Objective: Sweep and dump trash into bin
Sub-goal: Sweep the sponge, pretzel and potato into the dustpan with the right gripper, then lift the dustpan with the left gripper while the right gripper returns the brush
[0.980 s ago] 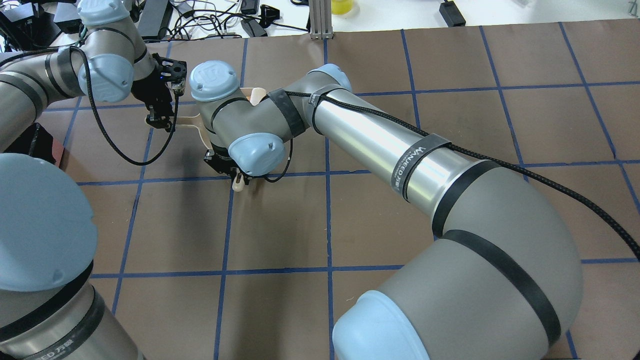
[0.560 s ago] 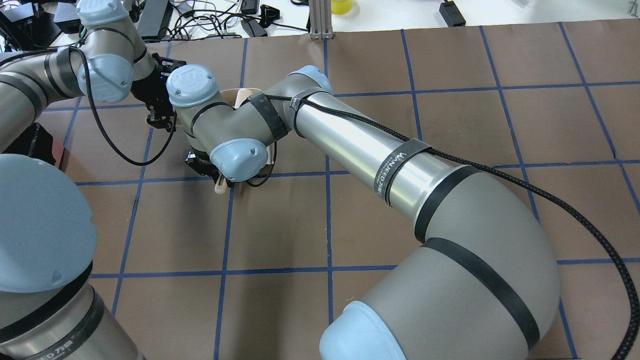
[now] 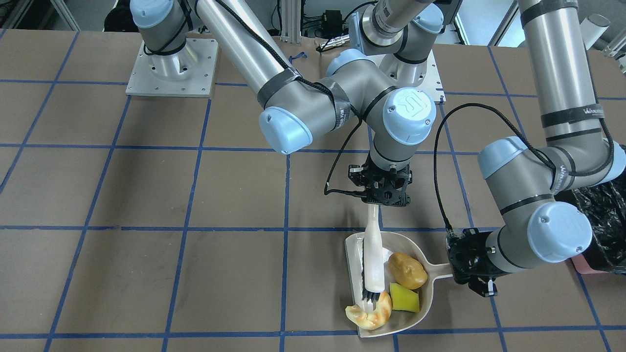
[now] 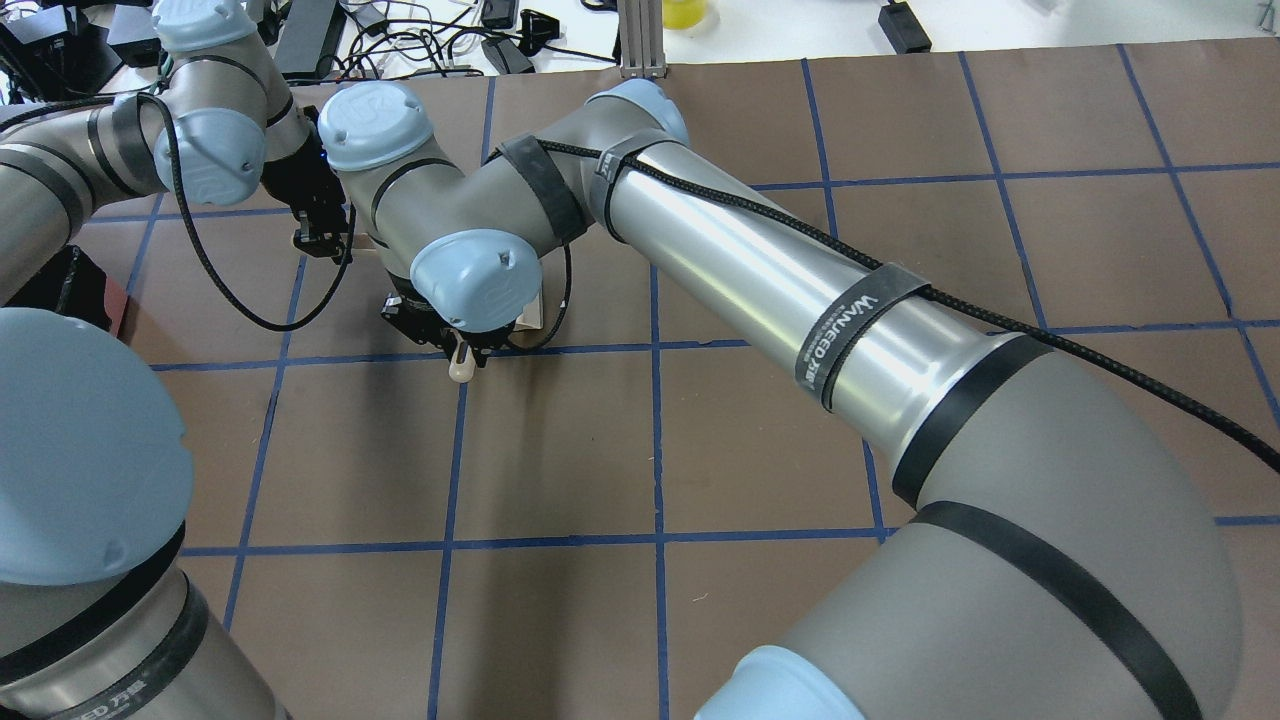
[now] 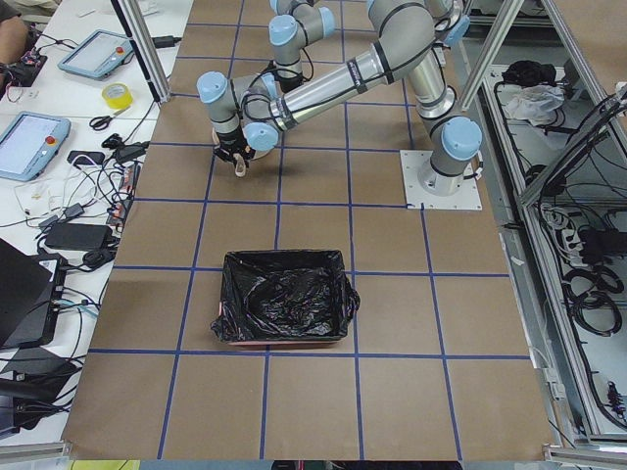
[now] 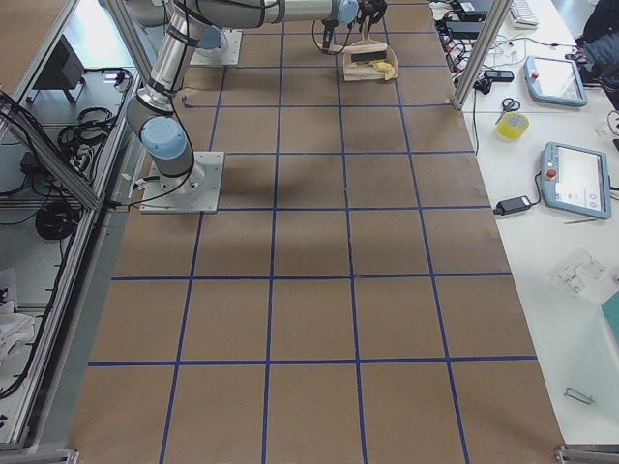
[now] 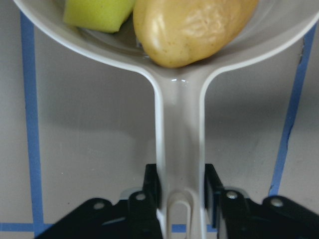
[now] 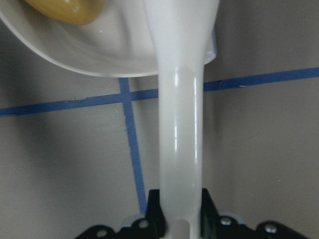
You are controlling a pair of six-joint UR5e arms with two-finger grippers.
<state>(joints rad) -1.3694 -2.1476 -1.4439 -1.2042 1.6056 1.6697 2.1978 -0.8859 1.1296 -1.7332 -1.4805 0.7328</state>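
Note:
In the front view the beige dustpan lies flat on the table. The golden-brown potato lump and the yellow wedge sit inside it. The orange-cream shrimp lies across the pan's open lip. My right gripper is shut on the white brush, whose bristles hang just above the shrimp. My left gripper is shut on the dustpan's handle. The left wrist view shows the potato and the wedge. The black-lined pink bin stands apart, behind my left arm.
The bin's bag shows at the front view's right edge, close to my left elbow. In the overhead view my right arm crosses the table and hides the dustpan. Cables and tablets lie beyond the table's far edge.
My right wrist moved the brush slightly left, then lifted it. My left arm kept still on the dustpan handle.

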